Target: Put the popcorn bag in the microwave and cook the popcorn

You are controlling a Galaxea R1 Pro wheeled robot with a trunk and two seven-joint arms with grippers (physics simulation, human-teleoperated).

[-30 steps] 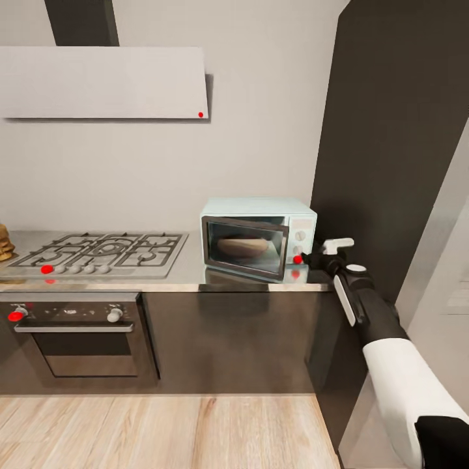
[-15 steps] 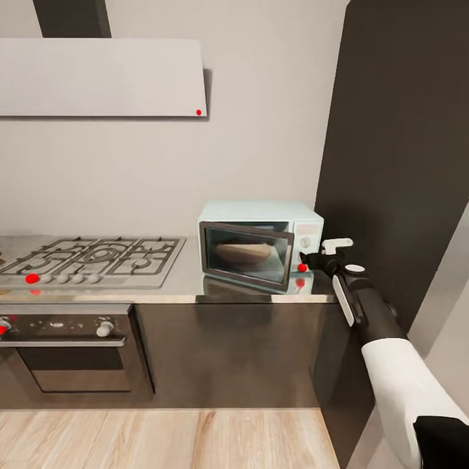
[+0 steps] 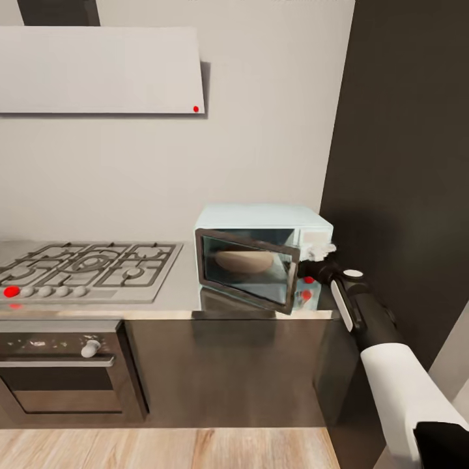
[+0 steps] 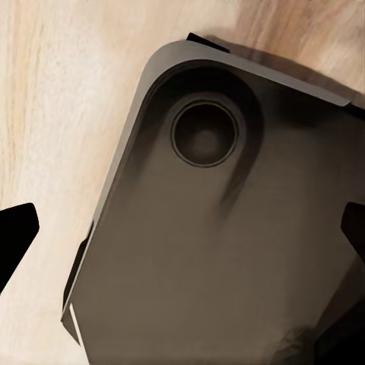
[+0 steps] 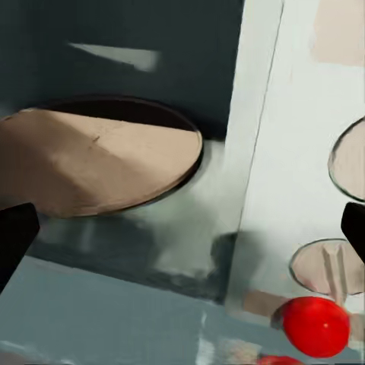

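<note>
Pale grey wall (image 3: 260, 98) behind a gas hob (image 3: 85, 270) and oven (image 3: 62, 368) — wood-plank floor (image 3: 163, 449) below

The microwave (image 3: 264, 257) is pale mint-blue with a dark-framed glass door (a red dot (image 5: 316, 326) marks its white panel). Inside shows a tan shape. The tabletop (image 3: 176, 293) is reflective grey, the floor (image 3: 163, 449) light wood-grain.

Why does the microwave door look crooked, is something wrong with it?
The microwave door isn't broken, just ajar: it hangs partly open, angled out from the front instead of lying flat. The right gripper is up against the control panel beside the door's free edge. A tan rounded shape sits inside, behind the glass. Nothing looks spilled.
</note>
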